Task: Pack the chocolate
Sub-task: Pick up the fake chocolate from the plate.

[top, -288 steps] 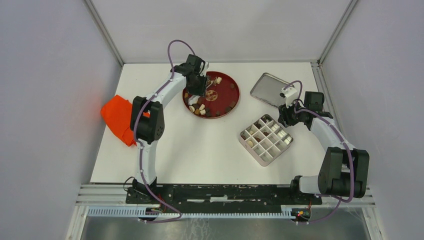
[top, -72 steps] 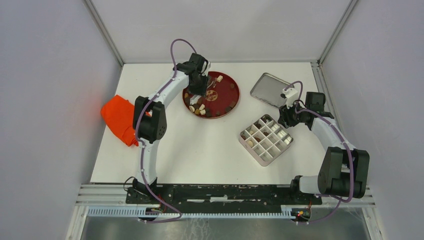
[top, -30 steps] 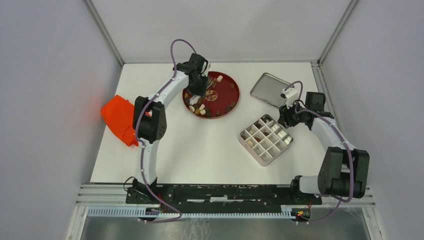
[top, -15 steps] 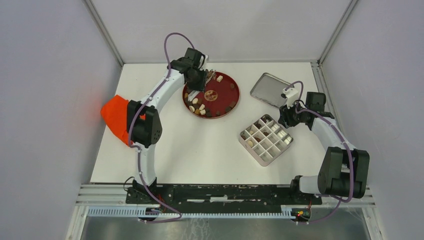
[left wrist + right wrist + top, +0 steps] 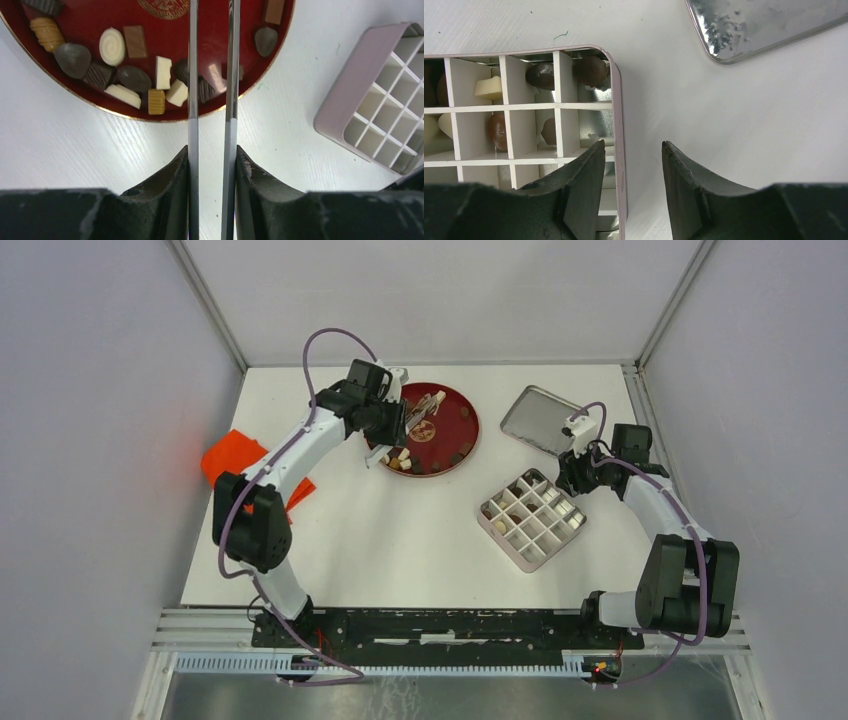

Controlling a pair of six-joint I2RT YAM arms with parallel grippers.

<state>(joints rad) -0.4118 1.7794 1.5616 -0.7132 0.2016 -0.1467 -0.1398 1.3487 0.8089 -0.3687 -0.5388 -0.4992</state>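
Note:
Several small pieces of chocolate (image 5: 112,46), dark, light brown and cream, lie on the near part of the red plate (image 5: 85,20). My left gripper (image 5: 211,147) is shut on metal tweezers (image 5: 193,75), whose two arms reach out over the plate; their tips run out of the left wrist view. From above, the left gripper (image 5: 393,425) sits at the plate's left edge (image 5: 470,430). The pink compartment box (image 5: 532,520) holds a few chocolates (image 5: 591,70). My right gripper (image 5: 633,142) is open and straddles the box's wall (image 5: 616,100).
A shiny metal lid (image 5: 540,418) lies at the back right, beyond the box. An orange cloth (image 5: 228,455) sits at the table's left edge, partly under the left arm. Grey walls close in the table on three sides.
The left arm has swung its elbow out to the left and lifted the gripper at the plate's left edge, with the tweezers now pointing right over the plate. The right arm has not moved.

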